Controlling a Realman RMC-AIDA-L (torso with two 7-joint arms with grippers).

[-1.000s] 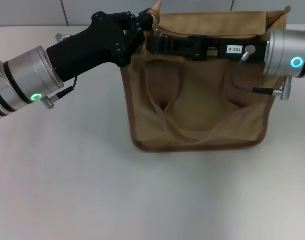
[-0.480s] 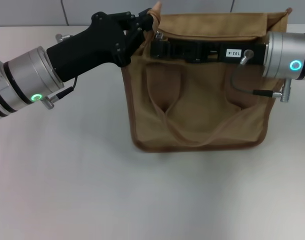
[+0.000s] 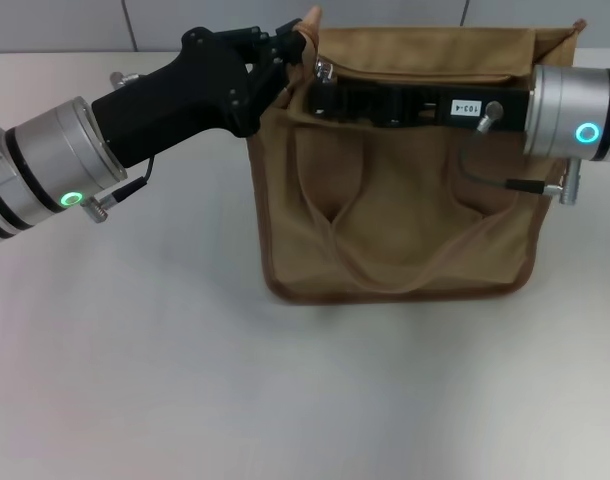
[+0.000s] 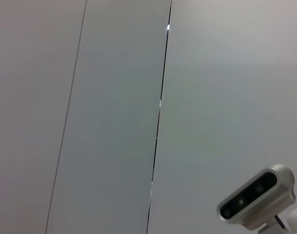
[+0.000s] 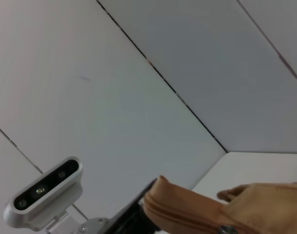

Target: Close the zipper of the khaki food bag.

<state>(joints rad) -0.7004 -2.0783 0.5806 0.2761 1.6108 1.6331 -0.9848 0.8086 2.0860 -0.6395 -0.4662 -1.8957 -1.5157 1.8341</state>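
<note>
1. Khaki food bag (image 3: 405, 225): plain tan canvas, darker brown edge trim.
2. Left gripper (image 3: 290, 50): matte black.
3. Right gripper (image 3: 325, 85): black, with a white label.
4. Table (image 3: 185, 380): plain off-white.

khaki food bag (image 3: 400, 180) on table (image 3: 185, 380), left pincer (image 3: 297, 45) at its top-left corner

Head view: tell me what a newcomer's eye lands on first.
The khaki food bag stands upright at the far middle of the white table, dwarfing all else. Both black grippers meet at its top edge: the left end effector at the bag's left top corner, the right end effector stretched across the bag's upper front from the right.
</note>
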